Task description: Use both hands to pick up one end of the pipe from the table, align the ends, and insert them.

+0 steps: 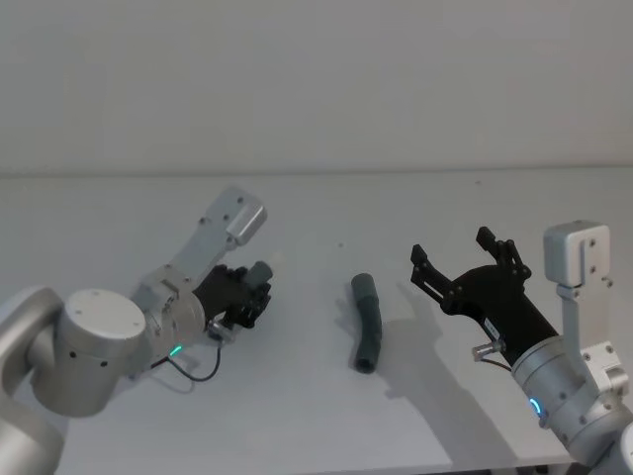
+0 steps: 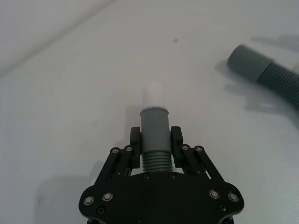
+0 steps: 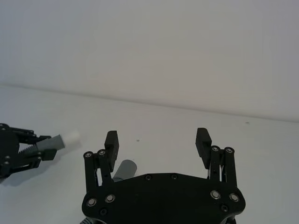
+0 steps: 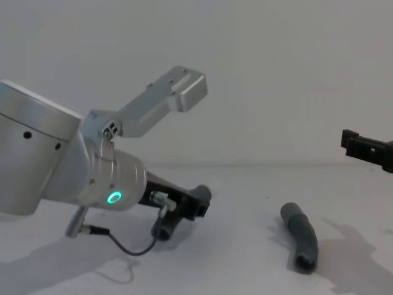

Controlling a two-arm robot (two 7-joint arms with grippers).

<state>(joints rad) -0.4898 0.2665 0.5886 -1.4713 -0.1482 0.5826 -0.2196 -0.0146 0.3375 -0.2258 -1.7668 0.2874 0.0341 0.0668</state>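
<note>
While the left gripper (image 2: pixel 155 139) clamps one ribbed hose piece (image 2: pixel 154 122) behind its white tip (image 2: pixel 153 93), low over the table (image 1: pixel 297 416) | right gripper (image 3: pixel 158 140) spread, empty, hovering right of the other hose piece (image 1: pixel 369 322) lying mid-table | risk: off-centre pinch could roll that curved hose, leaving cuff (image 2: pixel 243 59) and tip skewed, jamming insertion.

A plain white wall (image 1: pixel 316 79) is rising behind a wide, matt, light grey table (image 1: pixel 297 213), the two meeting along a straight, faint seam (image 1: pixel 316 172) that is running across the head view. Soft, even light is spreading over the scene, laying blurred grey shadows (image 1: pixel 420 381) on the tabletop. A tiny dark speck (image 1: pixel 339 245) is sitting on the bare surface near the middle.
</note>
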